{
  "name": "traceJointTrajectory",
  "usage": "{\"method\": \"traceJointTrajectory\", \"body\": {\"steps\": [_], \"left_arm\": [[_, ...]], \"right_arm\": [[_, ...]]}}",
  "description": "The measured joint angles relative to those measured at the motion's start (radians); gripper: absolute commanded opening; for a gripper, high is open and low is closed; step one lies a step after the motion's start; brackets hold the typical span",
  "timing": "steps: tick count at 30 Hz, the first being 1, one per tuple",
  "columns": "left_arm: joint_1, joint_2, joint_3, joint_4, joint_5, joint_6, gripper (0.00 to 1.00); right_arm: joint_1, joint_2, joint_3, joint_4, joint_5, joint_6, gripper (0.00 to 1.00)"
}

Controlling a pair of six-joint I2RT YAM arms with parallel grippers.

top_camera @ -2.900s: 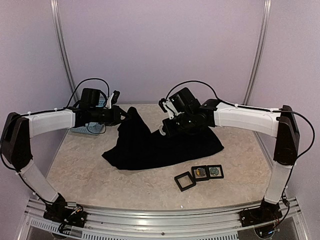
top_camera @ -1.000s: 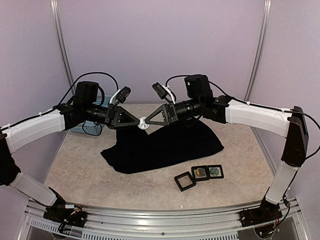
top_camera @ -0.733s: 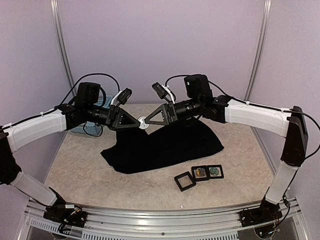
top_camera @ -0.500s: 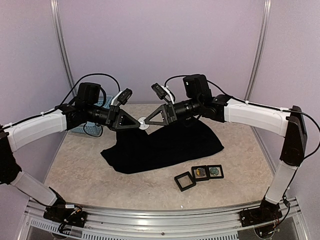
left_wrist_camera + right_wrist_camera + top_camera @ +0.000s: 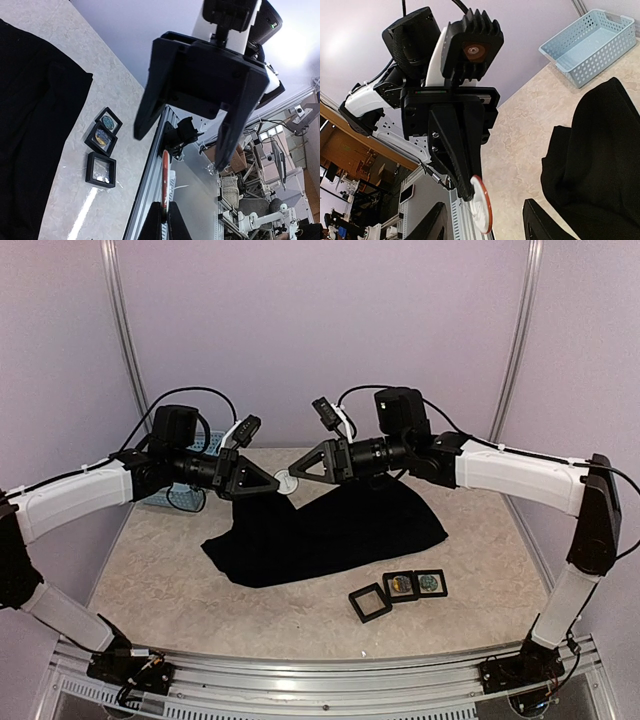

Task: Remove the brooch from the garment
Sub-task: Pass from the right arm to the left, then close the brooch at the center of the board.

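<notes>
My left gripper [image 5: 277,483] pinches the brooch [image 5: 287,480] (a white disc with a reddish rim) in the air over the far middle of the table [image 5: 180,590]. My right gripper [image 5: 297,471] faces it, jaws spread, just beside it. The garment [image 5: 330,530] lies heaped below, apart from the brooch.

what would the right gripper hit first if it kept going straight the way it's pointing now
Most likely the brooch, a red-rimmed white disc pinched in the shut left gripper, which faces the right gripper head-on in the air. The gap between them is hard to judge.
</notes>
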Motion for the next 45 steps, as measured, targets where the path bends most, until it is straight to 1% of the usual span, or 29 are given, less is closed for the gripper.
{"method": "traceJointTrajectory", "body": {"steps": [5, 13, 25, 38, 45], "left_arm": [[0.034, -0.011, -0.035, 0.076, -0.003, -0.069, 0.00], [0.039, -0.013, -0.045, 0.170, 0.002, -0.143, 0.00], [0.039, -0.024, -0.045, 0.190, 0.003, -0.166, 0.00], [0.036, -0.024, -0.045, 0.191, 0.005, -0.166, 0.00], [0.028, -0.025, -0.045, 0.190, 0.005, -0.164, 0.00]], "right_arm": [[-0.002, -0.056, -0.058, 0.084, 0.039, 0.027, 0.59], [0.006, -0.058, -0.064, 0.090, 0.058, 0.014, 0.59], [0.050, -0.035, -0.056, 0.068, 0.077, -0.014, 0.46], [0.064, -0.006, -0.023, 0.063, 0.098, -0.024, 0.35], [0.069, 0.009, -0.019, 0.064, 0.106, -0.021, 0.25]]}}
